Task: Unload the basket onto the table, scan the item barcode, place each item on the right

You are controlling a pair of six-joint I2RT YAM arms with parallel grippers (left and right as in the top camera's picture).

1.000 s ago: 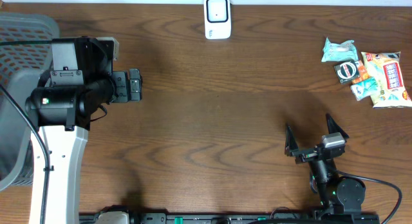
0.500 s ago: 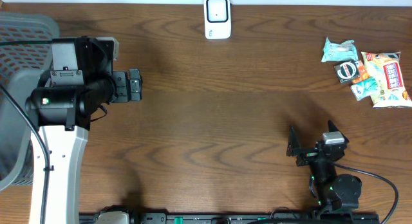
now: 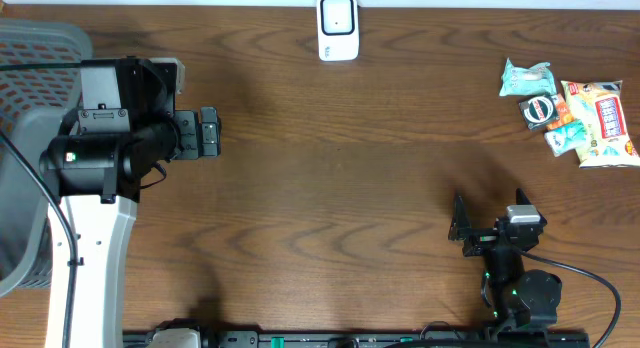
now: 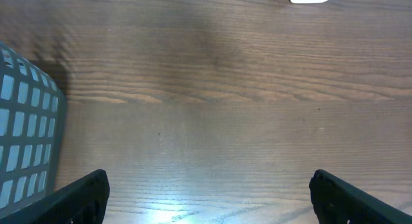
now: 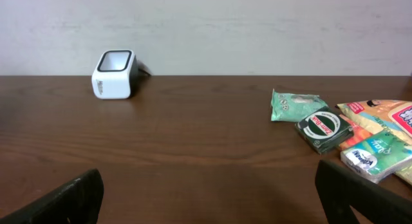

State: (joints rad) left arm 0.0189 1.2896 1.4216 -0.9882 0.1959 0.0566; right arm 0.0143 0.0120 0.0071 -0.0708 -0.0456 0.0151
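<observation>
Wooden tabletop (image 3: 330,188), seen from above and from both wrists. The task's things are a small cluster of snack packets (image 3: 565,113) at the far right, touching and partly overlapping one another: a pale green pouch (image 5: 293,105), a dark green flat packet (image 5: 324,129) with a round label, and an orange bag (image 5: 376,114) beside it. The white scanner (image 3: 338,28) stands at the far middle, well apart from them. My right pincer (image 3: 487,216) sits near the front edge with its jaws spread wide and empty, looking toward both scanner and packets. My left pincer (image 3: 208,133) hovers beside a grey basket (image 3: 30,48), also wide and empty. I judge the packets light, soft and crinkly, with slippery film that is easy to crush – the dark flat one looks stiffest. I would pinch one gently across its narrow width, near a sealed end. No barcode shows – it is probably underneath and would need turning toward the scanner
</observation>
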